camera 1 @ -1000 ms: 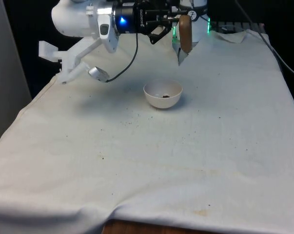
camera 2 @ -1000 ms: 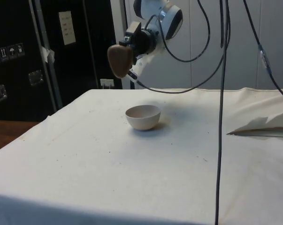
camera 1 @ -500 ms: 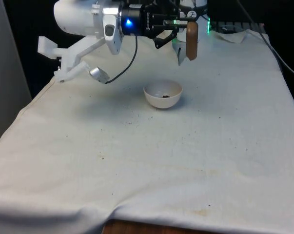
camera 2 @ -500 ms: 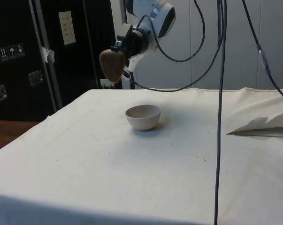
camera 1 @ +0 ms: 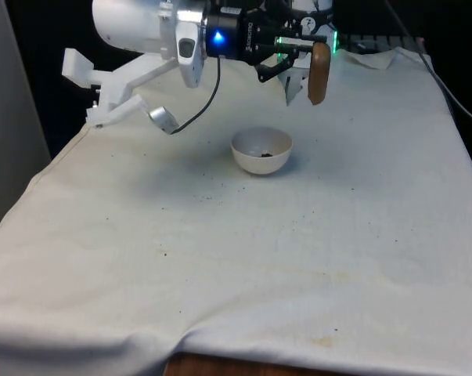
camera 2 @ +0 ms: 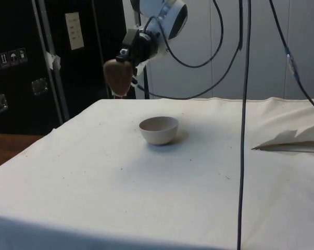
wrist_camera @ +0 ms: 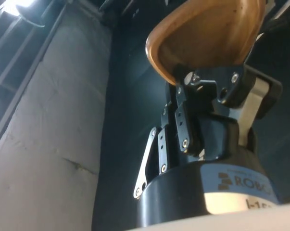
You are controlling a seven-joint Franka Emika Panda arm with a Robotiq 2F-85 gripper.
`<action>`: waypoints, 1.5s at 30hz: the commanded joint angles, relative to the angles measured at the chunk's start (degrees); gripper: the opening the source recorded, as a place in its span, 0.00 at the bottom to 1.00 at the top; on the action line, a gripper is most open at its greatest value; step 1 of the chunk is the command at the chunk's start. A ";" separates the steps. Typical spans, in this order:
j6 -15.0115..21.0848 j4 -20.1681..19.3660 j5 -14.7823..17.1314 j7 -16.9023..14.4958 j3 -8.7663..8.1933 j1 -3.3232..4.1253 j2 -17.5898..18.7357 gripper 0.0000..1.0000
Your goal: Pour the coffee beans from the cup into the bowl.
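Observation:
My gripper (camera 1: 304, 56) is shut on a brown cup (camera 1: 319, 73), held on its side high above the table. In the front view the cup hangs nearer the camera than the white bowl (camera 1: 261, 150) and a little to its right. Dark coffee beans lie in the bottom of the bowl. In the side view the cup (camera 2: 118, 77) hangs left of the bowl (camera 2: 158, 129) and well above it. In the wrist view the cup's inside (wrist_camera: 207, 36) looks bare, with a finger (wrist_camera: 209, 82) clamped on its rim.
Stray beans and dark specks (camera 1: 212, 190) dot the white cloth (camera 1: 243, 258) near the bowl. A crumpled fold of cloth (camera 2: 294, 140) lies at the side view's right. Black cables (camera 2: 245, 120) hang down in front of the side camera.
The arm has swung the cup towards the front view's right and slightly lower, away from over the bowl; in the side view it drifted left. The bowl has stayed put.

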 commanded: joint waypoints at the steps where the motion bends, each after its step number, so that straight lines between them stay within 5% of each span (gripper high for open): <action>1: 0.40 -0.06 -0.17 0.06 0.17 0.06 -0.11 0.00; 2: 1.78 -0.46 -0.34 0.57 -0.17 0.86 -0.69 0.00; 6: 3.55 -0.46 -1.15 0.69 0.63 1.20 -1.32 0.00; 9: 4.70 -0.46 -1.78 0.80 1.26 1.32 -1.72 0.00; 10: 3.44 -0.06 -1.60 0.17 1.66 0.57 -1.20 0.00; 11: 5.16 -0.46 -1.95 0.80 1.49 1.38 -1.89 0.00; 18: 8.08 -0.40 -3.32 1.15 3.09 1.66 -2.92 0.00; 19: 6.93 -0.06 -3.09 0.52 3.55 0.86 -2.41 0.00; 20: 8.42 -0.46 -3.55 1.15 3.32 1.66 -3.09 0.00; 21: 9.17 -0.52 -3.95 1.15 3.78 1.72 -3.38 0.00; 28: 11.23 -0.63 -5.16 1.26 5.04 1.89 -4.24 0.00; 29: 10.08 -0.11 -4.98 0.63 5.50 1.15 -3.61 0.00; 30: 11.86 -0.63 -5.50 1.32 5.39 1.95 -4.47 0.00; 37: 14.27 -0.46 -7.10 2.12 6.99 1.95 -5.44 0.00; 38: 13.29 -0.11 -6.93 1.49 7.51 1.20 -4.98 0.00; 39: 14.61 -0.40 -7.33 2.23 7.22 1.89 -5.56 0.00; 45: 17.07 -0.29 -9.40 2.86 8.48 1.78 -5.96 0.00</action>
